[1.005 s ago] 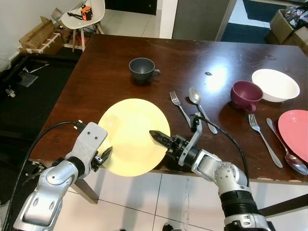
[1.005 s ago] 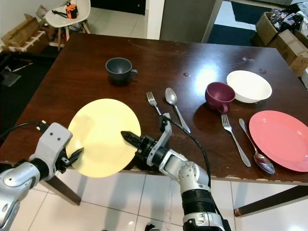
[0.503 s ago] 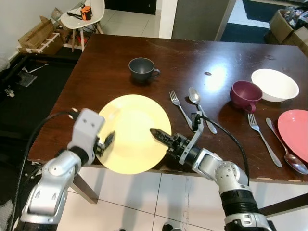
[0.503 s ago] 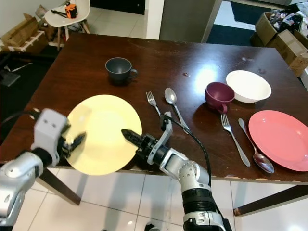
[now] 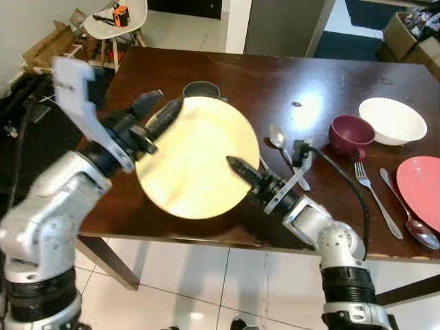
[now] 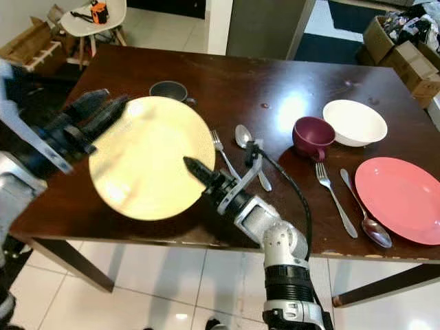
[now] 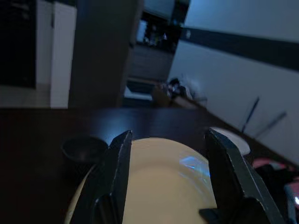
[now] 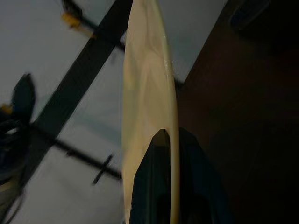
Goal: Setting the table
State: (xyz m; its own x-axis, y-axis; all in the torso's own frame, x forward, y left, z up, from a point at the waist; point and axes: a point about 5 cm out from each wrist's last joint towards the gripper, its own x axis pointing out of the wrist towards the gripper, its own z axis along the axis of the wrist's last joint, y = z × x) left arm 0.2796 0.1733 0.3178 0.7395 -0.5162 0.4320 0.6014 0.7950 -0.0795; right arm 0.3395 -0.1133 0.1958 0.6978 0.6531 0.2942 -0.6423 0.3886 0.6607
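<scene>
Gripping the yellow plate by its right rim, the right gripper is pinching it between closed fingers, plate edge sandwiched in the right wrist view. Plate is being held up off the dark wooden table, tilted, over the table's near left part, partly covering the grey cup behind it. Left gripper is sitting at the plate's upper left rim, fingers spread apart; in the left wrist view the two fingers are framing the plate's edge, can't tell if they are touching it. Right of the plate on the table: a fork partly hidden behind it and a spoon, then the maroon cup, with the white bowl just beside it. Second fork and spoon are lying next to the pink plate at the table's right edge. White chair is standing on the tile floor beyond the table's far left corner, cardboard boxes near it.
</scene>
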